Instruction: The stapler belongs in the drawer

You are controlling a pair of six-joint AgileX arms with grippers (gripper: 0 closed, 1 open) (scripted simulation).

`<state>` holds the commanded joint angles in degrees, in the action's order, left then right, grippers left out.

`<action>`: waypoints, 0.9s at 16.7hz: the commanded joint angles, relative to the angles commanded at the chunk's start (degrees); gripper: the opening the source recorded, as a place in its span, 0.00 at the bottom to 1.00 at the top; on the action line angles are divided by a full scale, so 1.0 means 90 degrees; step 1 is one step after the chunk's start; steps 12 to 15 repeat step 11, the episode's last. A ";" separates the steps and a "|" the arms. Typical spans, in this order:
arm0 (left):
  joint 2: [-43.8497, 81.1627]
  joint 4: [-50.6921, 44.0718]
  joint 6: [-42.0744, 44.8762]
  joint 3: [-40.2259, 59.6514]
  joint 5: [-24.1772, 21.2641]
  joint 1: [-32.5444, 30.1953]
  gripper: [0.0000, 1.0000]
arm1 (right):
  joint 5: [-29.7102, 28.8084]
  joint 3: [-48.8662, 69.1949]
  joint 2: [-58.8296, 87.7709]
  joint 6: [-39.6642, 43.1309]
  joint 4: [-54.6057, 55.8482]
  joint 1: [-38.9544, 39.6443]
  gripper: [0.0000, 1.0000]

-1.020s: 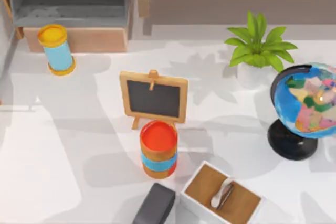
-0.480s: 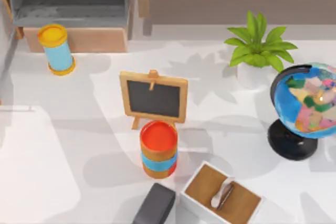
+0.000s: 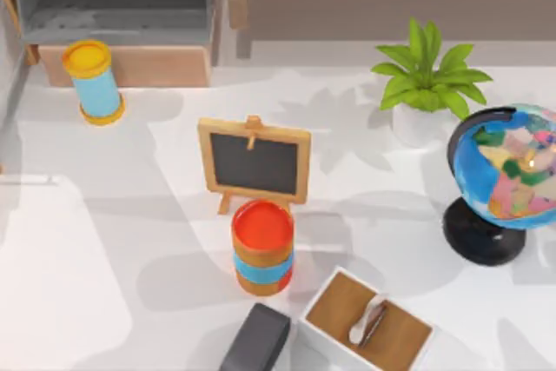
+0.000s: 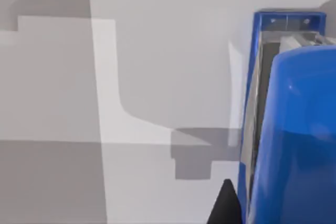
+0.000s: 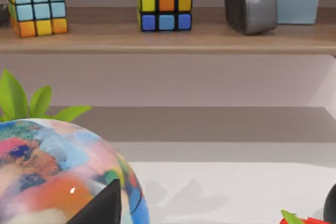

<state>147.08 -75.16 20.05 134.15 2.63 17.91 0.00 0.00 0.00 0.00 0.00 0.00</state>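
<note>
The bright blue stapler (image 4: 294,129) looms close in the left wrist view, over white table. My left gripper (image 4: 247,203) is shut on it, with one dark fingertip (image 4: 226,205) pressed against its side. The drawer (image 3: 130,65) stands pulled open at the back left in the top view, with a tan front panel and a grey inside. My right gripper (image 5: 215,219) hangs open beside the globe (image 5: 63,177), nothing between its fingers.
On the table stand a small chalkboard (image 3: 254,161), a red-topped can (image 3: 262,245), a yellow-topped blue can (image 3: 94,82), a potted plant (image 3: 427,76) and a globe (image 3: 504,175). A dark grey block (image 3: 257,339) and a white box (image 3: 369,323) lie at the front.
The arm's shadow at the table's left edge has drifted. The objects on the table have not moved.
</note>
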 joint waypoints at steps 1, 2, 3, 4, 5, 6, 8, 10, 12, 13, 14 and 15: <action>0.0000 0.0000 0.0000 0.0000 0.0000 0.0000 0.68 | 0.0000 0.0000 0.0000 0.0000 0.0000 0.0000 1.00; 0.0000 0.0000 0.0000 0.0000 0.0000 0.0000 0.75 | 0.0000 0.0000 0.0000 0.0000 0.0000 0.0000 1.00; 0.0000 0.0000 0.0000 0.0000 0.0000 0.0000 0.83 | 0.0000 0.0000 0.0000 0.0000 0.0000 0.0000 1.00; 0.0000 0.0000 0.0000 0.0000 0.0000 0.0000 0.90 | 0.0000 0.0000 0.0000 0.0000 0.0000 0.0000 1.00; 0.0000 0.0000 0.0000 0.0000 0.0000 0.0000 0.98 | 0.0000 0.0000 0.0000 0.0000 0.0000 0.0000 1.00; 0.0000 0.0000 0.0000 0.0000 0.0000 0.0000 1.00 | 0.0000 0.0000 0.0000 0.0000 0.0000 0.0000 1.00; 0.0000 0.0000 0.0000 0.0000 0.0000 0.0000 1.00 | 0.0000 0.0000 0.0000 0.0000 0.0000 0.0000 1.00; 0.0000 0.0000 0.0000 0.0000 0.0000 0.0000 1.00 | 0.0000 0.0000 0.0000 0.0000 0.0000 0.0000 1.00; 0.0000 0.0000 0.0000 0.0000 0.0000 0.0000 1.00 | 0.0000 0.0000 0.0000 0.0000 0.0000 0.0000 1.00; 0.0000 0.0000 0.0000 0.0000 0.0000 0.0000 1.00 | 0.0000 0.0000 0.0000 0.0000 0.0000 0.0000 1.00; 0.0000 0.0000 0.0000 0.0000 0.0000 0.0000 1.00 | 0.0000 0.0000 0.0000 0.0000 0.0000 0.0000 1.00; 0.0000 0.0000 0.0000 0.0000 0.0000 0.0000 1.00 | 0.0000 0.0000 0.0000 0.0000 0.0000 0.0000 1.00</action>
